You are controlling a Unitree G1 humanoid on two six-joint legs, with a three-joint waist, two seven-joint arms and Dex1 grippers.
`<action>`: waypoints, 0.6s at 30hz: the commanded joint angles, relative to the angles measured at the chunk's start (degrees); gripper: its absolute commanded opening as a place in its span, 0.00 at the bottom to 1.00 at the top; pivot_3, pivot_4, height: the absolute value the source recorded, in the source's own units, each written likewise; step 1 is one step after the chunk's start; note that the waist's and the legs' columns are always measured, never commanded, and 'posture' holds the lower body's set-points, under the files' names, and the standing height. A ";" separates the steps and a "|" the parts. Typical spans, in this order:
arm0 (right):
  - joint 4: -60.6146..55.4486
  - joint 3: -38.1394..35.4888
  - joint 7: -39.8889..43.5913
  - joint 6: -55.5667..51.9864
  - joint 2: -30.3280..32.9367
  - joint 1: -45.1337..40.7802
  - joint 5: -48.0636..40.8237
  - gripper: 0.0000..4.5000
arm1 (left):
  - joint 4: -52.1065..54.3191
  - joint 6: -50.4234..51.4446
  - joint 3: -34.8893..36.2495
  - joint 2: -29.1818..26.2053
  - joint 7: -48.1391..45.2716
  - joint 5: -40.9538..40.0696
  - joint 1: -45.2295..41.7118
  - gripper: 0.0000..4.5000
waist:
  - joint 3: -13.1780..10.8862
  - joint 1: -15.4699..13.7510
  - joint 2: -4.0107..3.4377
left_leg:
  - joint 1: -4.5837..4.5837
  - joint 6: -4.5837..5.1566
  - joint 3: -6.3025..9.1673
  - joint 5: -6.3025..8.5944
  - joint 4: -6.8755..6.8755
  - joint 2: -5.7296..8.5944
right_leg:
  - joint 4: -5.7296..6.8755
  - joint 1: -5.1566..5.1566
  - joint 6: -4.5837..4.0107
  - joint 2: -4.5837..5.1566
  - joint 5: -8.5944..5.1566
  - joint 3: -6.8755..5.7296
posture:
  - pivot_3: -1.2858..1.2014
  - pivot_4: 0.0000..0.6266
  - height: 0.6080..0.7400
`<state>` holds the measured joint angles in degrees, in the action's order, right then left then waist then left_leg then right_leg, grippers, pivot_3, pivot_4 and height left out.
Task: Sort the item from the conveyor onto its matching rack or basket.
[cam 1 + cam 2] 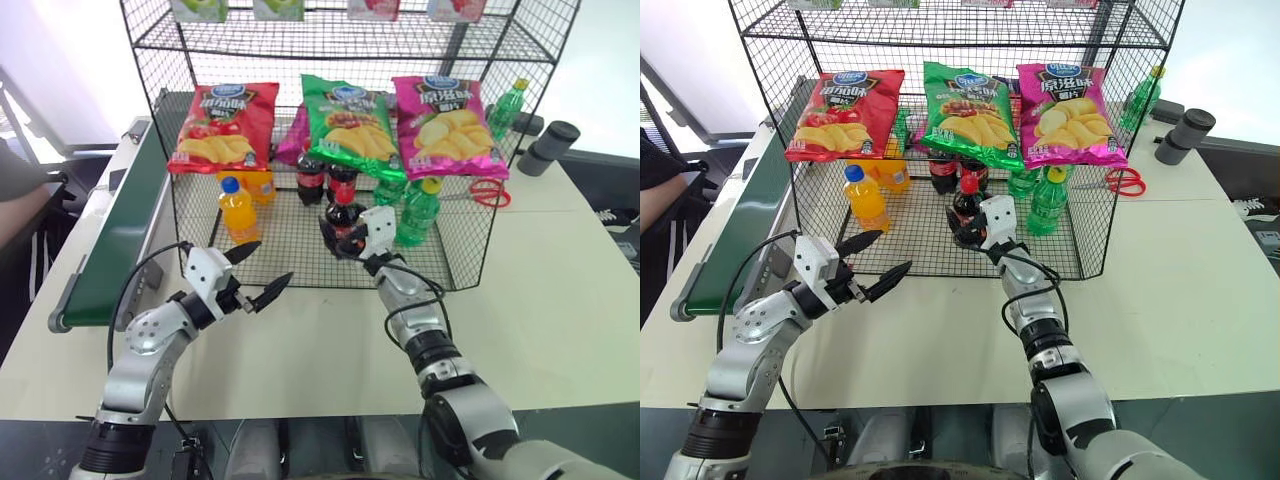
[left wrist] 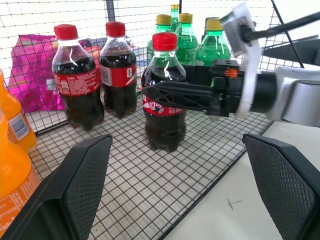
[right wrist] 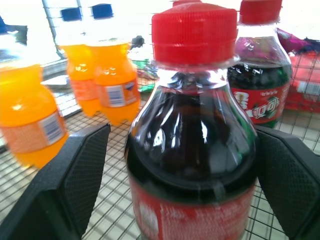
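The item, a cola bottle point(image 1: 343, 214) with a red cap and red label, stands upright on the mesh floor of the black wire rack point(image 1: 470, 250), just inside its front. My right gripper point(image 1: 339, 240) is open, with one finger on each side of the bottle's middle; a gap shows beside one finger point(image 3: 75, 175). My left gripper point(image 1: 268, 266) hangs open and holds nothing, in front of the rack, to the bottle's left. The green conveyor point(image 1: 125, 230) runs along the table's left side.
Behind the item stand two more cola bottles point(image 2: 80, 80), with orange bottles point(image 1: 238, 210) to the left and green bottles point(image 1: 418, 212) to the right. Chip bags point(image 1: 222, 125) hang above. Red scissors point(image 1: 490, 192) and a black cylinder point(image 1: 550, 146) lie right of the rack. A person's arm point(image 1: 15, 200) is at far left.
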<state>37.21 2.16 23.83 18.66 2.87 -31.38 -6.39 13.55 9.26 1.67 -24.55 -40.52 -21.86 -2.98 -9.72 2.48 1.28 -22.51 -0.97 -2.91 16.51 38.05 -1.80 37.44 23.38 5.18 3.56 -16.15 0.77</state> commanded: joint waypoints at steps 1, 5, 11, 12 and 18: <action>-10.82 0.70 4.91 -1.78 2.96 4.29 -1.71 0.99 | 1.38 2.29 2.41 -1.09 1.07 -1.39 -0.86 1.00 | 0.00 0.01 0.00 | 0.00 0.00 0.00 0.00 0.00 0.00 | 0.00 0.00 0.00 0.01 0.00 0.00 | 0.52 0.24 1.00; -22.35 1.26 10.08 -7.00 9.33 11.48 -2.71 0.99 | 0.74 4.82 4.22 -4.09 1.92 0.16 -0.91 1.00 | 0.00 0.05 -0.01 | 0.02 0.00 0.04 0.00 -0.02 -0.01 | 0.02 -0.01 0.00 -0.01 0.00 -0.01 | 0.52 0.24 1.00; -35.68 -3.97 14.42 -15.34 18.44 20.13 -8.45 0.99 | -0.26 6.76 9.28 -7.88 1.61 -1.51 -0.12 1.00 | 0.00 -0.05 -0.02 | 0.06 0.00 0.04 0.00 -0.02 -0.01 | 0.01 -0.03 -0.01 -0.01 -0.01 0.00 | 0.52 0.24 1.00; -38.24 -5.50 15.58 -17.05 20.47 21.94 -10.10 0.99 | -0.49 7.32 10.70 -8.69 1.18 -2.22 0.21 1.00 | -0.01 -0.14 -0.04 | 0.05 0.00 0.04 0.00 -0.02 -0.01 | 0.00 -0.03 -0.02 -0.01 -0.01 0.01 | 0.52 0.24 1.00; -45.90 -16.66 21.29 -25.06 33.02 31.50 -18.28 0.99 | -4.64 6.47 17.05 -14.26 -3.46 -3.45 4.22 1.00 | -0.01 -0.68 -0.05 | 0.07 0.02 0.03 0.01 -0.10 -0.01 | -0.26 -0.15 -0.05 0.01 -0.03 0.00 | 0.52 0.24 1.00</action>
<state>-5.22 -11.97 43.99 -5.14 34.74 -0.13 -21.95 8.79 16.50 16.88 -37.95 -42.58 -24.32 0.85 -9.74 1.79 1.22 -22.41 -0.95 -2.88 16.53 37.95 -1.81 37.19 23.22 5.07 3.58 -16.20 0.77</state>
